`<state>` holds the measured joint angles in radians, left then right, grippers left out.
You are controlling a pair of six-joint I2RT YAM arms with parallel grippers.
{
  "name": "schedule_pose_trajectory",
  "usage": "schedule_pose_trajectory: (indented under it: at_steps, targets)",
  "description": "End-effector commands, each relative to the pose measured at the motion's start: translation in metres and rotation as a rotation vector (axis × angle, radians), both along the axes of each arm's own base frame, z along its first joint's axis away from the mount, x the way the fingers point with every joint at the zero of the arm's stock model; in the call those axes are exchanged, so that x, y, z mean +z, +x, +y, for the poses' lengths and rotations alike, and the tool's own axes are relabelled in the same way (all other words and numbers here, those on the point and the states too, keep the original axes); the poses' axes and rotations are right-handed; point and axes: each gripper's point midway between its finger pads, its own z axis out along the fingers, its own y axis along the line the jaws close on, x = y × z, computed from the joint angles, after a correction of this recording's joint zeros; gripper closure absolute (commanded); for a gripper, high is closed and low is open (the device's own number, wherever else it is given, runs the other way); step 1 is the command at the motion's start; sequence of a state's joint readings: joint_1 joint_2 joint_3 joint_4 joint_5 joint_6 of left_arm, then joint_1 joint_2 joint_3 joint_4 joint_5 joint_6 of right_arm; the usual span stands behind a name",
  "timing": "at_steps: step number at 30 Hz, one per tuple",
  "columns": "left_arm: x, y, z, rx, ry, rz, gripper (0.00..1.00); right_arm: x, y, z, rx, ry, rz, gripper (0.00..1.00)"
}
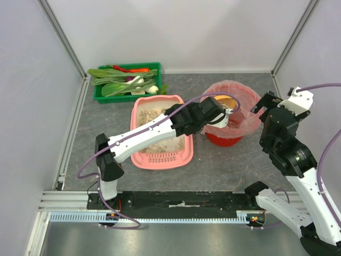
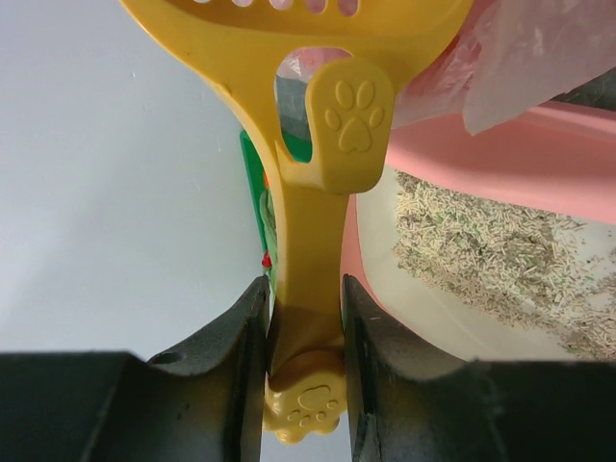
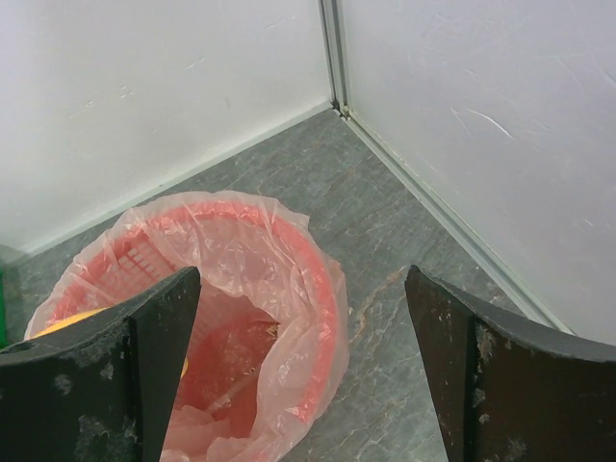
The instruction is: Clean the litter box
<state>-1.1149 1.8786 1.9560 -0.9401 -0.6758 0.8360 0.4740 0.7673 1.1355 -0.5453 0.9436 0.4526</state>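
The pink litter box (image 1: 184,154) lies mid-table with grey-beige litter (image 1: 152,114) inside and a slotted ledge at its near end; it also shows in the left wrist view (image 2: 539,144). My left gripper (image 1: 228,116) is shut on the handle of a yellow slotted scoop (image 2: 308,221), and holds the scoop head (image 1: 226,101) over the red bin with a pink bag (image 1: 250,120). My right gripper (image 1: 267,102) is open and empty, just right of the bin's rim (image 3: 322,289).
A green crate (image 1: 101,97) of vegetables stands at the back left, behind the litter box. White enclosure walls stand close on the left, back and right. The arm bases sit on a black rail at the near edge.
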Motion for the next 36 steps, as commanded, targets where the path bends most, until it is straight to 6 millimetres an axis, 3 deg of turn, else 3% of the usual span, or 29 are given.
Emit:
schedule_pose_trajectory:
  at_steps: [1, 4, 5, 8, 9, 11, 12, 14, 18, 21, 23, 26, 27, 31, 36]
  targets:
    - [0.04, -0.003, -0.018, -0.06, -0.12, -0.036, 0.98, -0.002, 0.005, 0.002, -0.01, 0.012, -0.011, 0.04]
    - [0.013, -0.008, -0.011, -0.068, -0.039, 0.002, 0.98, -0.01, 0.007, 0.005, 0.002, 0.006, 0.007, 0.04]
    - [0.013, -0.005, -0.004, -0.045, -0.007, -0.021, 0.98, -0.013, 0.008, 0.006, 0.009, 0.005, 0.013, 0.04]
    - [0.034, -0.006, -0.01, -0.033, -0.086, -0.028, 0.98, -0.02, 0.012, 0.011, 0.031, -0.003, 0.031, 0.03]
    - [0.049, -0.009, -0.02, -0.068, -0.156, -0.01, 0.98, -0.024, 0.014, 0.013, 0.038, -0.004, 0.039, 0.02]
    - [0.04, -0.011, -0.025, -0.095, -0.144, 0.023, 0.98, -0.034, 0.021, 0.023, 0.09, -0.014, 0.057, 0.02]
    - [0.024, -0.011, -0.022, -0.088, -0.098, 0.041, 0.98, -0.037, 0.025, 0.027, 0.112, -0.019, 0.058, 0.02]
    - [0.013, -0.009, -0.015, -0.064, -0.055, 0.038, 0.98, -0.045, 0.032, 0.042, 0.182, -0.003, 0.064, 0.02]
    - [0.016, -0.014, -0.012, -0.075, -0.074, 0.06, 0.98, -0.055, 0.036, 0.045, 0.199, 0.031, 0.065, 0.02]
    - [0.001, -0.013, -0.004, -0.056, -0.041, 0.099, 0.98, -0.059, 0.04, 0.044, 0.208, 0.016, 0.072, 0.02]
    - [0.0, -0.008, -0.003, -0.036, -0.018, 0.073, 0.98, -0.063, 0.045, 0.041, 0.205, 0.012, 0.087, 0.02]
    - [0.015, 0.003, -0.004, -0.014, -0.069, 0.047, 0.98, -0.066, 0.049, 0.031, 0.191, 0.021, 0.095, 0.02]
    - [0.013, 0.015, 0.004, 0.02, -0.064, 0.045, 0.98, -0.07, 0.053, 0.033, 0.214, 0.026, 0.105, 0.02]
    - [0.013, 0.027, 0.008, 0.06, -0.063, 0.008, 0.98, -0.074, 0.062, 0.024, 0.212, 0.031, 0.118, 0.02]
    - [0.008, 0.037, 0.011, 0.091, -0.026, -0.087, 0.98, -0.07, 0.077, 0.041, 0.315, 0.011, 0.115, 0.02]
